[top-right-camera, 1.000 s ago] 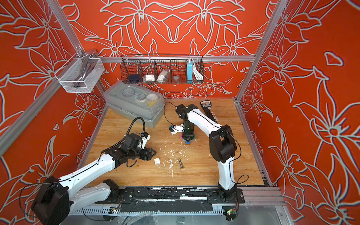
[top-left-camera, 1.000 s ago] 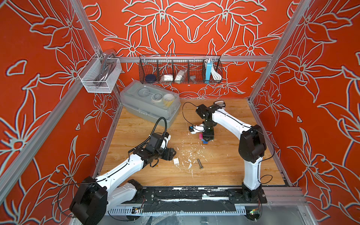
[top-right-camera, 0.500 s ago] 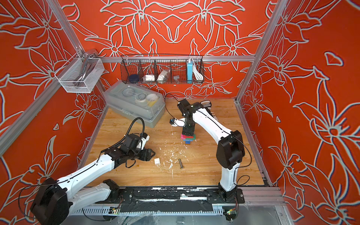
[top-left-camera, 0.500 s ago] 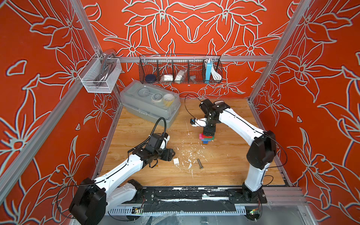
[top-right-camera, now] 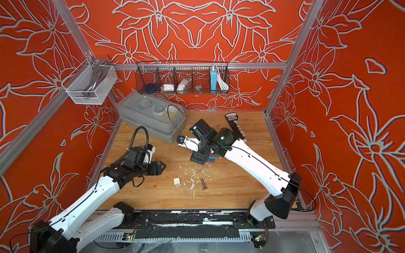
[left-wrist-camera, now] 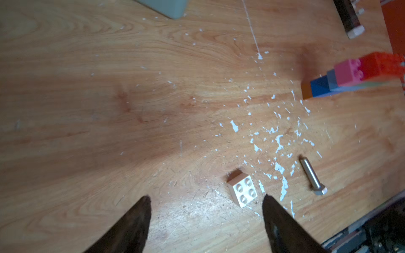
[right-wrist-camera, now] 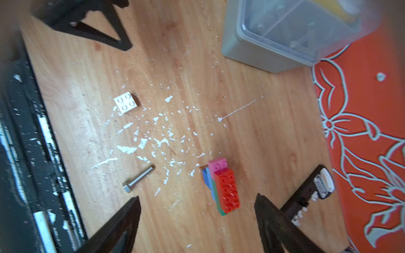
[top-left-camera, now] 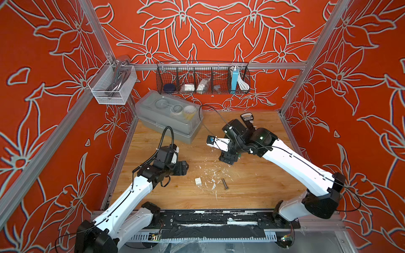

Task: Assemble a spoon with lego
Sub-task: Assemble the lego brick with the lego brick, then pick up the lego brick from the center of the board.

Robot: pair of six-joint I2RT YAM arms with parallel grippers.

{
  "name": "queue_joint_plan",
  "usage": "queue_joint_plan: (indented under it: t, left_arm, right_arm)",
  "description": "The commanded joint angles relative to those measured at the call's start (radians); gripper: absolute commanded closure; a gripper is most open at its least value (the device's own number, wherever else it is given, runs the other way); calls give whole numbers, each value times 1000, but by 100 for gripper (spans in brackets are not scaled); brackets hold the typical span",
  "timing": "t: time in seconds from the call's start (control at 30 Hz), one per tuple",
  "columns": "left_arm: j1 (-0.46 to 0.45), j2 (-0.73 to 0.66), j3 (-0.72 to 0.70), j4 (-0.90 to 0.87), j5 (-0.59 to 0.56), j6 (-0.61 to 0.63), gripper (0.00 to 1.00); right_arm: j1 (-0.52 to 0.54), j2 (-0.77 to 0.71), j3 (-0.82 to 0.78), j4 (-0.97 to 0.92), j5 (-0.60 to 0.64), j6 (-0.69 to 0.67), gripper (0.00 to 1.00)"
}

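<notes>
In both top views the left fingers (top-left-camera: pixel 183 168) hover low over the tabletop (top-left-camera: pixel 252 192), spread and empty, just left of a lone white brick (top-left-camera: pixel 198 181). A bolt (top-left-camera: pixel 224 183) lies right of that brick among white flecks. The right fingers (top-right-camera: pixel 198 158) hang mid-tabletop and hide most of the spoon (top-right-camera: pixel 213 157); only a blue, green and red edge shows. A grey box (top-left-camera: pixel 168 122) sits far left and a black strip (top-right-camera: pixel 235 127) far right.

In the left wrist view the fingers (left-wrist-camera: pixel 131 225) stand parted with nothing between them. The white brick (left-wrist-camera: pixel 242 190) lies studs up just beyond their tips, touching neither. The bolt (left-wrist-camera: pixel 312 175) is near it. The spoon (left-wrist-camera: pixel 355 76) lies farther off, blurred, with red and pink on top.

In the right wrist view the fingers (right-wrist-camera: pixel 278 223) are released wide. The spoon (right-wrist-camera: pixel 223 188) lies on the tabletop just ahead of them, touching neither, well apart from the white brick (right-wrist-camera: pixel 126 102).
</notes>
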Motion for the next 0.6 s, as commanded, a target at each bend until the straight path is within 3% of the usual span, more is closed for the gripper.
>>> queue_joint_plan:
  t: [0.0,0.17,0.23,0.4,0.57]
  left_arm:
    - [42,-28,-21,-35,36,-61,20]
    - [123,-42,-65,23,81,-108,17]
    - [124,-49,-99,51,63,-130,17]
    - [124,-133,-228,136,42,-185,18]
    - [124,-215,-261,133,17,-191,18]
  right_arm:
    - [-4,35,-19,32,12,408,19]
    - [46,107,-175,210,-28,684,19]
    - [77,187,-150,202,-18,749,19]
    - [171,348,-73,201,37,829,16]
    - [204,470,-17,190,47,882,22]
